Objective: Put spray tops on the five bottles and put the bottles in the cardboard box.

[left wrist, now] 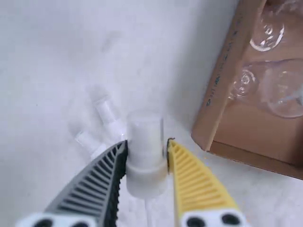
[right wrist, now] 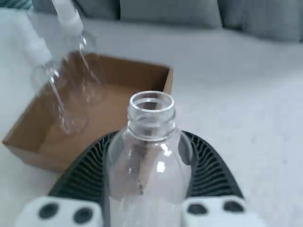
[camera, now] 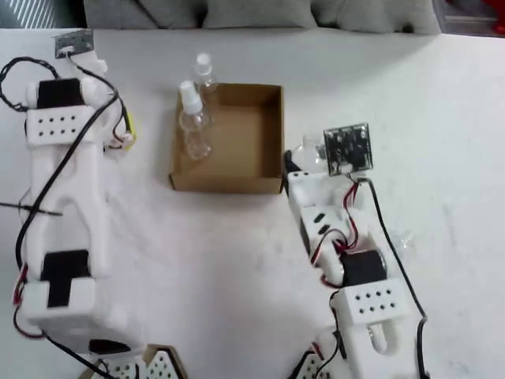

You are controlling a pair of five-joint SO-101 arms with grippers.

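My left gripper [left wrist: 146, 144] is shut on a white spray top [left wrist: 144, 158], its thin tube hanging down, held just above the table left of the cardboard box [camera: 229, 183]. In the high view this gripper [camera: 122, 138] sits beside the box's left wall. My right gripper [right wrist: 150, 142] is shut on a clear bottle [right wrist: 149, 161] that stands upright with an open neck, by the box's right wall [camera: 304, 158]. Two capped bottles [camera: 193, 118] stand in the box's left side.
Two loose spray tops [left wrist: 106, 116] lie on the white table under my left gripper, close to the box wall [left wrist: 222, 90]. Both arm bodies [camera: 63, 197] stretch towards the table's front edge. Grey cushions [right wrist: 170, 12] line the far edge.
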